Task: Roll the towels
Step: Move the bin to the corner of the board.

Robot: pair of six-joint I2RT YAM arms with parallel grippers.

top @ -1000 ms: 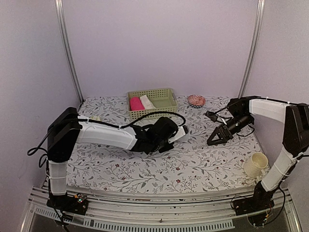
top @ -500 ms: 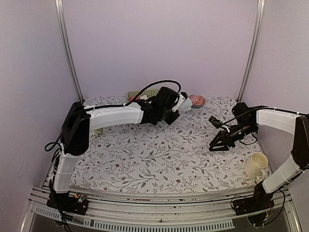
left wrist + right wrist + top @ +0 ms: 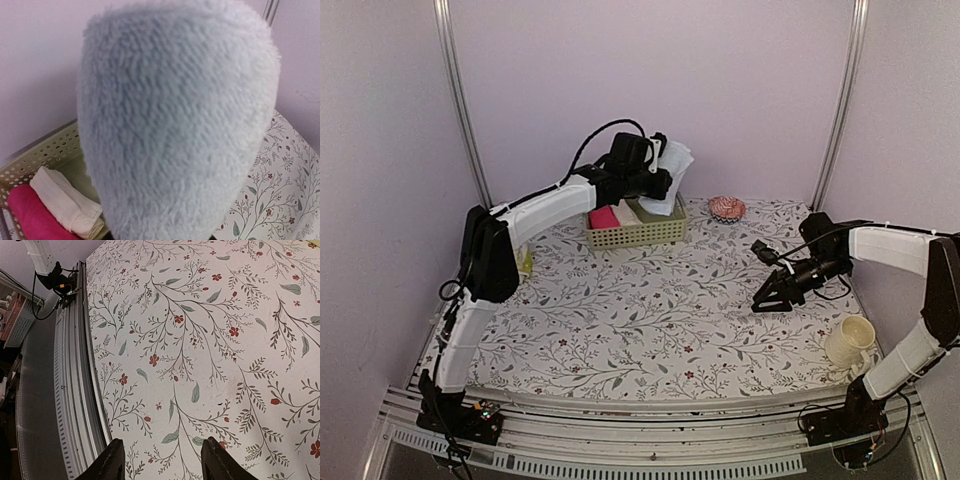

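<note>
My left gripper (image 3: 658,178) is raised at the back of the table, above the green basket (image 3: 632,236), and is shut on the light blue towel (image 3: 672,172), which is bunched into a roll. In the left wrist view that towel (image 3: 175,125) fills the frame and hides the fingers. A bit of the yellow-green towel (image 3: 524,263) shows at the table's left edge behind the left arm. My right gripper (image 3: 765,297) hangs low over the right side of the table, open and holding nothing; its fingertips (image 3: 114,460) frame bare floral cloth.
The basket (image 3: 45,150) holds a pink roll (image 3: 603,217) and a cream-white roll (image 3: 625,211), both also in the left wrist view. A red-and-white round object (image 3: 726,207) lies at the back right. A cream cup (image 3: 850,340) stands near the right arm's base.
My left arm has swung up from the middle of the table to above the basket, carrying the light blue towel. The right gripper shifted slightly lower, then held still.
</note>
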